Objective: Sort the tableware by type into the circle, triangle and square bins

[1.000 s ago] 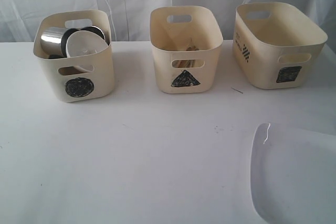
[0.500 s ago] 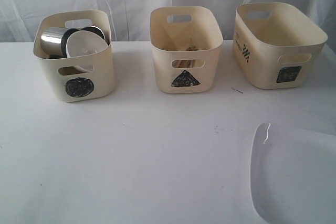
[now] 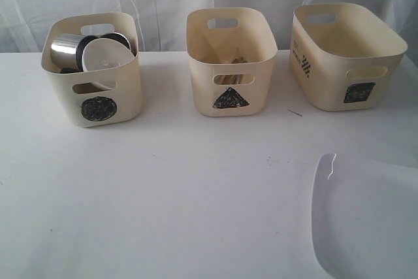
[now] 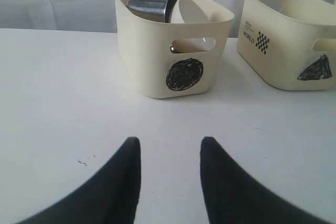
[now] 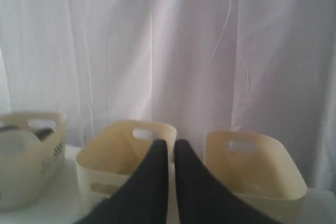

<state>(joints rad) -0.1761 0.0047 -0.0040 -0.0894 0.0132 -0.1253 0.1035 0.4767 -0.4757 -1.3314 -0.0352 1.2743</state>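
Exterior view: the job looks nearly finished from my console. The circle bin (image 3: 91, 89), upper left, holds a steel mug (image 3: 65, 49) and a white bowl (image 3: 103, 57), packed up to its rim. The triangle bin (image 3: 230, 99), top centre, shows chopsticks (image 3: 235, 57) inside; any cutlery with them is too dim to make out. The square bin (image 3: 346, 70), upper right, looks empty as far as I can see in. The plate (image 3: 366, 220) lies flat on the tabletop (image 3: 163, 194) at the lower right, well apart from every bin. Neither arm is in this frame.

Left wrist view: my left fingers (image 4: 123, 182) stand apart at the bottom of the frame, nothing between them, over bare tabletop. The circle bin sits at upper centre and the triangle bin at the right edge.

Right wrist view: my right fingers (image 5: 152, 182) are all but together, only a thin slit between them, gripping nothing. They point at the row of three bins and the curtain (image 5: 168, 40) behind; the marks cannot be read here.

By my reckoning one item is left: the plate, bound for the square bin.
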